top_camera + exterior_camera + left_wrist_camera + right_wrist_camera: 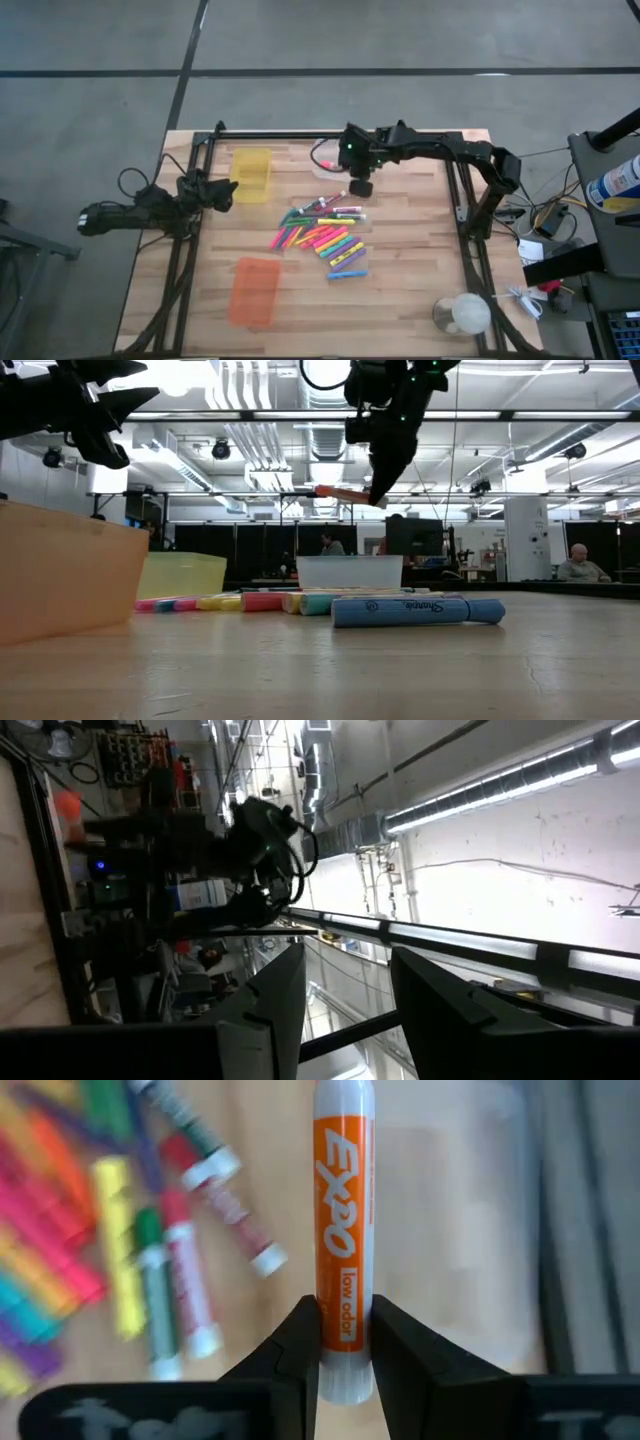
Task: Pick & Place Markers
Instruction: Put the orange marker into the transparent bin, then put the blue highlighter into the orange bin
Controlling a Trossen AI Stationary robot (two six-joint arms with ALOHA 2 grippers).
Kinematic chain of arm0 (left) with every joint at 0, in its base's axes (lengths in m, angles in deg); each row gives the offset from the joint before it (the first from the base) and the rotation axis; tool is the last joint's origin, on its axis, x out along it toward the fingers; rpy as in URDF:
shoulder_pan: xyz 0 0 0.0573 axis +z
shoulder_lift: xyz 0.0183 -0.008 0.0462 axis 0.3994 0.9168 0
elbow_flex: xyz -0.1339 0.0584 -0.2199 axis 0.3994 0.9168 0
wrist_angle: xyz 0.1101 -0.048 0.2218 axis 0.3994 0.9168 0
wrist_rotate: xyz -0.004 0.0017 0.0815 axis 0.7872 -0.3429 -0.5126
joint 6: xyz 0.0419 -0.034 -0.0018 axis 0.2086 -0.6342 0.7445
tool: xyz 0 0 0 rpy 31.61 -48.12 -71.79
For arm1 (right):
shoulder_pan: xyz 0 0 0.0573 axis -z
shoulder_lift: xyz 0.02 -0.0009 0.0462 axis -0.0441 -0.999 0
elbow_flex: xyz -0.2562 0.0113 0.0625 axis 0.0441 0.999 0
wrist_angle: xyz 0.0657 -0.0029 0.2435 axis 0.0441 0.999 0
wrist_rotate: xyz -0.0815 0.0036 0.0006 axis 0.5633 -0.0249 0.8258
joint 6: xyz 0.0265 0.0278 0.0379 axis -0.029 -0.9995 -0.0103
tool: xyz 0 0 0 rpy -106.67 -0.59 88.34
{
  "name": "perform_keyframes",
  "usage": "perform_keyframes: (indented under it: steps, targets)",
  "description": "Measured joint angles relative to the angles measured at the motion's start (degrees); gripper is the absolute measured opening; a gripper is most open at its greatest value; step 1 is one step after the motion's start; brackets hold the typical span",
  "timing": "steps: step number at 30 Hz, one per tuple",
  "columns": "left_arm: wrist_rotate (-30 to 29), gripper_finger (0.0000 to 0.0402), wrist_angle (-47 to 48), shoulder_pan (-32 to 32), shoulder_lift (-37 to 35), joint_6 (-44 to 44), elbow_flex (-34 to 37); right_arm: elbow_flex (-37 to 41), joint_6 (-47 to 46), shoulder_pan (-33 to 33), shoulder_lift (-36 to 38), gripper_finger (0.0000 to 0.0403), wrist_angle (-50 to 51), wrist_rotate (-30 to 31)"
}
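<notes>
Markers (322, 236): most of them are in a loose bright pile mid-table, pinks, oranges, yellows, greens, with a blue Sharpie (417, 610) lying nearest the low camera. One is off the table though. The right gripper (345, 1342) is pinching an orange Expo marker (343, 1230) by its lower barrel, fingers pressed against both sides, and it hangs in the air just off the pile toward 12 o'clock. In the low view that marker sticks out roughly level from the fingers, well above the tabletop.

So I'd call this the carry step: pick done, place not yet. Which bin it's headed for I can't tell. The yellow bin (251, 175) sits off at 9 o'clock from the gripper, the orange bin (253, 290) is down around 7 o'clock past the pile, and a clear bin (349, 571) shows behind the pile in the low view. Next move probably needs a swing over one of those rims, then letting go low enough that the marker doesn't bounce out.

The left gripper (345, 995) is parked at the table's 9 o'clock edge, fingers spread, holding nothing.
</notes>
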Motion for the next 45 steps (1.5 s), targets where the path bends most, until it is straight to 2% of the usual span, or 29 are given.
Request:
perform_keyframes:
  steps: [7, 12, 22, 30, 36, 45]
  targets:
    - [0.0, 0.0144, 0.1, 0.0, 0.0, 0.2, 0.0, 0.0, 0.8, 5.8, -0.8, 0.0066, -6.6, 0.0]
    - [0.0, 0.0144, 0.1, 0.0, 0.0, 0.3, 0.0, 0.1, 1.9, 8.3, -4.5, 0.0066, -7.1, -1.5]
    - [0.0, 0.0144, 0.1, 0.0, 0.0, 0.3, 0.0, -1.6, 5.6, 8.8, -13.3, 0.0066, -5.8, -2.1]
    - [0.0, 0.0144, 0.0, 0.0, 0.0, 0.1, 0.0, -9.8, 7.1, 8.8, -20.0, 0.0067, -1.4, -1.7]
    - [0.0, 0.0144, 0.0, 0.0, 0.0, 0.0, 0.0, -16.6, 7.1, 8.8, -24.0, 0.0099, 3.0, -1.6]
    - [0.0, 0.0144, 0.0, 0.0, 0.0, 0.0, 0.0, -19.4, 6.8, 9.0, -24.3, 0.0166, 3.3, -1.5]
